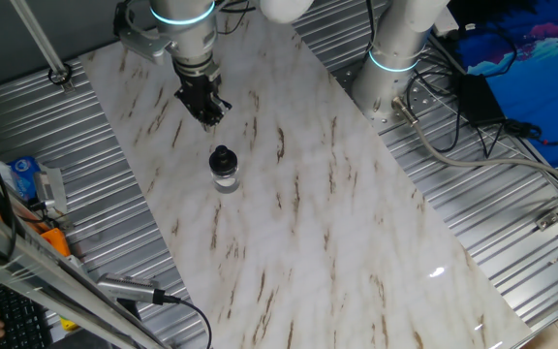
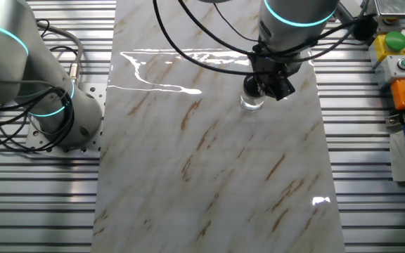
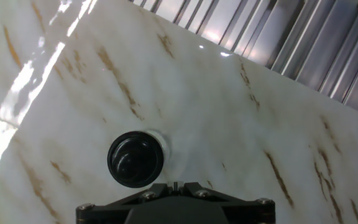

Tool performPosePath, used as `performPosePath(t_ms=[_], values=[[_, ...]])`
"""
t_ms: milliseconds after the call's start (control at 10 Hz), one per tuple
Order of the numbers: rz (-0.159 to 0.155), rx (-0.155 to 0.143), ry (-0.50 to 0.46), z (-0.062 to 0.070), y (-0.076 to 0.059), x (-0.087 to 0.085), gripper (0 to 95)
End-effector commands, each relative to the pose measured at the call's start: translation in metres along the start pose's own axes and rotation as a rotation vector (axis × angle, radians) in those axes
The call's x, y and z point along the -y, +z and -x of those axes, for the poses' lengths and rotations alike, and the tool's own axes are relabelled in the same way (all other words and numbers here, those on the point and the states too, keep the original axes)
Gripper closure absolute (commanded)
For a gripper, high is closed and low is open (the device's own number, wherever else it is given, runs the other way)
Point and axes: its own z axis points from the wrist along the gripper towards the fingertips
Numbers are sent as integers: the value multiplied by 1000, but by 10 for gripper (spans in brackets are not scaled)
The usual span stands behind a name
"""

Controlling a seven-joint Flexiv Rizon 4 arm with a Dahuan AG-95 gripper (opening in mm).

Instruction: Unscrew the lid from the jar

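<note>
While the gripper point(image 1: 210, 110) hovers, lid point(image 3: 135, 159) sits on jar point(image 1: 226, 178).

The white marble-patterned tabletop with brown veining point(image 1: 289, 223) carries one item: a small clear glass jar point(image 1: 226, 176) with a round black screw lid point(image 1: 223, 158), standing upright on it.

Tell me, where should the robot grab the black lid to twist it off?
Probably around the lid's round rim, coming straight down from above. The jar stands upright on the marble table, so the lid faces up with open space all round. The gripper is above and apart from it.
</note>
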Motion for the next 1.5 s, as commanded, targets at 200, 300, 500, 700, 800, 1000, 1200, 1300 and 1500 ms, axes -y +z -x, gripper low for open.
performPosePath(t_ms=[200,300,500,700,800,1000,1200,1300,1500], values=[[-23,-18,-21,0,1,1,950],[-25,-19,-22,0,1,1,950],[-26,-20,-23,0,1,1,950],[-27,-20,-32,0,1,1,950],[-26,-19,-38,0,1,1,950],[-26,-22,-42,0,-3,-2,950],[-26,-21,-34,9,-17,-17,950],[-36,-28,-31,15,-21,-24,950],[-48,-38,-52,35,-27,-42,760]])
